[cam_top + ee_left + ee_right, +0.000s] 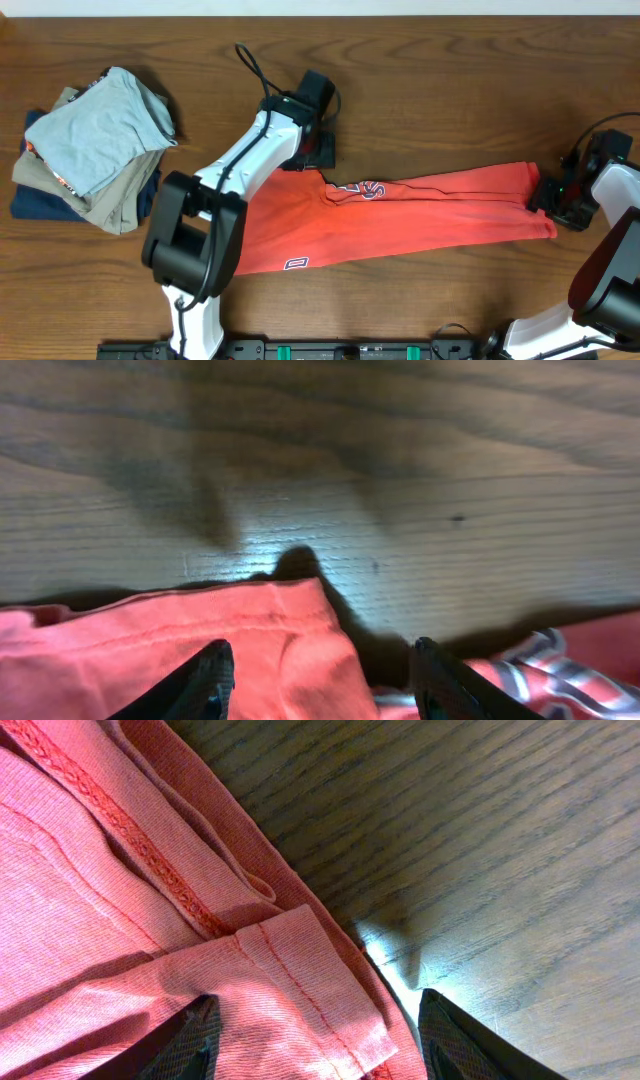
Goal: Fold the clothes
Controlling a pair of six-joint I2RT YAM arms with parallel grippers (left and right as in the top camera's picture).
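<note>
Coral-red clothes [430, 215] lie stretched between both pincers; only the wrist views show the left pincer [325, 688] and right pincer [315, 1040] spread apart, gripping nothing (cloth beneath, desk [400, 480] ahead).

**No legible text on the shirt**

Nothing in any view can be read as a word, brand or number. The coral-red short-sleeved cotton T-shirt [440, 215] carries white dark-outlined block lettering [362, 189] near its upper edge. From overhead the print is bunched into a fold, so only curved fragments of characters show and no letter can be made out for sure. The left wrist view catches a corner of the same print [535, 660] as blurred white and dark strokes, equally unreadable. A small white tag [295, 264] with a dark outline sits near the shirt's lower left edge. It is too small to tell what is printed on it.
</note>
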